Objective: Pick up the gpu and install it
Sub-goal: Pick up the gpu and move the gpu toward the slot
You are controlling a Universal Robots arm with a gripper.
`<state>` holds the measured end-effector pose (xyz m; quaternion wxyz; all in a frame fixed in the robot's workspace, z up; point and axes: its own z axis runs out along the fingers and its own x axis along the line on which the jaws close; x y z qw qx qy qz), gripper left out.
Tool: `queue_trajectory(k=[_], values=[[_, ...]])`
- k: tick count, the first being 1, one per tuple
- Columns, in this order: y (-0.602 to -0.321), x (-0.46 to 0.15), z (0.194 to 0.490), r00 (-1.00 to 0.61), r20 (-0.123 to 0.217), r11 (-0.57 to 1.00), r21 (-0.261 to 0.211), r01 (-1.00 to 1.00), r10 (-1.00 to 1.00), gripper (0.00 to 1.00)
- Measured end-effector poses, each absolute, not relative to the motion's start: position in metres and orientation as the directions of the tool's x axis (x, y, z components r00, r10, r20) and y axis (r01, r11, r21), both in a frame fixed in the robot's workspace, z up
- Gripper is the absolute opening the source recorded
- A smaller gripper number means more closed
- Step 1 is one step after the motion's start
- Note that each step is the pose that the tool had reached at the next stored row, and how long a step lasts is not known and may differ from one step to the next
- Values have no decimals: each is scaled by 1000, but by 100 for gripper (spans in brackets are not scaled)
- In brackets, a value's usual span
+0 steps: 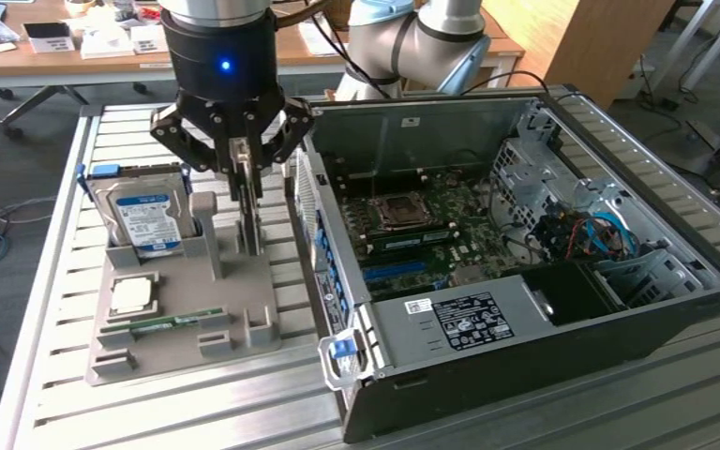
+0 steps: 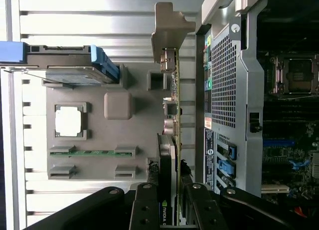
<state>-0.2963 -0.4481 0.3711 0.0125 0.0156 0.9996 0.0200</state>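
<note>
Exterior view, from its left: a hard drive (image 1: 145,217) stands upright in the grey holder (image 1: 172,361) on the desk (image 1: 110,422), with a CPU (image 1: 131,296) and a memory stick (image 1: 166,324) lying in the holder's nearer slots. The hand (image 1: 247,169) is clamped on the gpu (image 1: 251,220), one finger on each face. The gpu stands on edge at the holder's right side, just beside the open case (image 1: 523,370); I cannot tell whether it is clear of its slot.

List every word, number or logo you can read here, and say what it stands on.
None can be read as text.
Blue-white label on the hard drive: print too small to read.
Black label on the power supply inside the computer case: too small to read.
Small green mark on the gpu edge, near the fingers: too blurred to read.
</note>
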Motion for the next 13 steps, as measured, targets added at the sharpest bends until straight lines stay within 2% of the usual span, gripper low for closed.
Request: queue_trajectory(k=[13], values=[[-448, -296, 406, -999, -24, 999, 40, 31, 32, 27]])
